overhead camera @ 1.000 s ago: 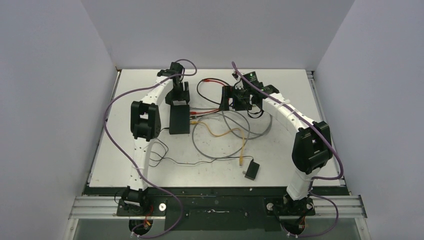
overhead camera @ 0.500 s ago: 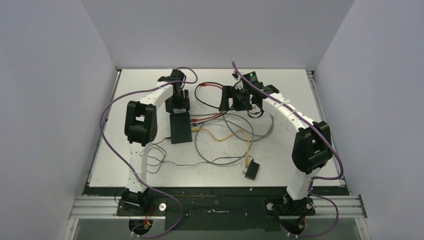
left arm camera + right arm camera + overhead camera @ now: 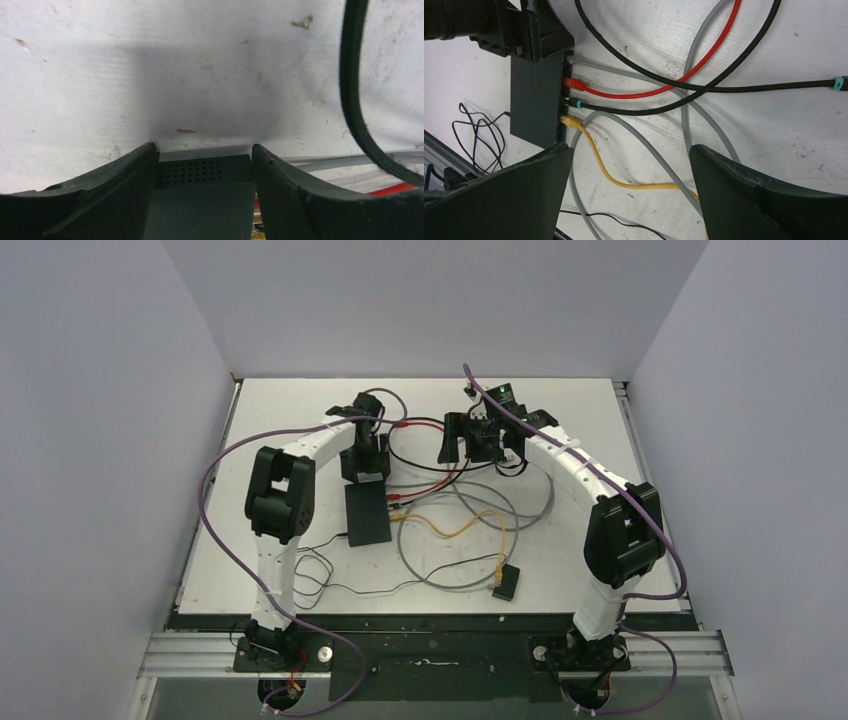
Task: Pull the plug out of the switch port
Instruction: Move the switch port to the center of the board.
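Top external view has a flat matte-black rectangular switch (image 3: 367, 515) lying on the white counter (image 3: 300, 410), left of centre, with its long sides running far to near. The left claw (image 3: 365, 468) sits over the switch's far short end.

In the left wrist view, that claw's two black fingers (image 3: 100, 200) flank the perforated end of the box, one on each long side. Both inner faces look to be touching it. The claw therefore seems clamped on the switch, though the contact line is in shadow and I cannot be fully sure.

The right wrist view shows the socket edge, which faces the right arm, with four plugs seated in a row. A grey plug (image 3: 572, 59) is nearest the left claw. Next come a red plug (image 3: 575, 84), a black plug with a teal collar (image 3: 574, 103) and a yellow plug (image 3: 569, 121). Their cables trail away across the counter in overlapping loops.

The right claw (image 3: 631, 150) is spread wide with nothing between its fingers. It hangs above those loops, off the socket side of the switch and apart from it, touching no plug.

A small black adapter block (image 3: 507, 581) lies toward the near edge, well apart from the switch. The yellow cable's free end (image 3: 497, 565) is just beside it.
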Robot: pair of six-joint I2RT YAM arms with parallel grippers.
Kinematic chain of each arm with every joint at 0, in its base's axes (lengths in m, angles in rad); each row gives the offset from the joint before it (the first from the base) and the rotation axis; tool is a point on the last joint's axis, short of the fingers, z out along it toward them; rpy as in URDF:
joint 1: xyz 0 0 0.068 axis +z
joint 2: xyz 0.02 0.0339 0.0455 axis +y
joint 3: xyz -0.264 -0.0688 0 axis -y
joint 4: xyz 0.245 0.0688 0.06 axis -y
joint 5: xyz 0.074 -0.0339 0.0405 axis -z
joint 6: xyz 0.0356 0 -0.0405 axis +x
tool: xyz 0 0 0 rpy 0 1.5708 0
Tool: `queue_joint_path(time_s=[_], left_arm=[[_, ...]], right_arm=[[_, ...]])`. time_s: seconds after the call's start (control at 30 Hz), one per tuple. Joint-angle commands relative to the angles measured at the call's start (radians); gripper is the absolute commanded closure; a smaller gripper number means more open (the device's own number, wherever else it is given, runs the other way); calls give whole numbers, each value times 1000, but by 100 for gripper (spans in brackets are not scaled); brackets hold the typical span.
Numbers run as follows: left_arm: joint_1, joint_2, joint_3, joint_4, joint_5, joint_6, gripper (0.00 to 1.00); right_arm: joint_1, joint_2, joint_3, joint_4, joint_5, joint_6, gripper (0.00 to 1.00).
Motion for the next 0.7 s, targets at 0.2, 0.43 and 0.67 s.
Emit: queue_joint_path(time_s=[0.2,0.43,0.67], left_arm=[[-84,-74,-79,-7,60,-16,34],[-138,-127,-124,13,36,-26,34],[-154,-225,-124,9,-67,-18,26]], right_arm=[[5,-130,22,45,194,-9,10],[11,-357,-196,316,462,-50,10],[-13,-453,-272,404,428,-78,10]])
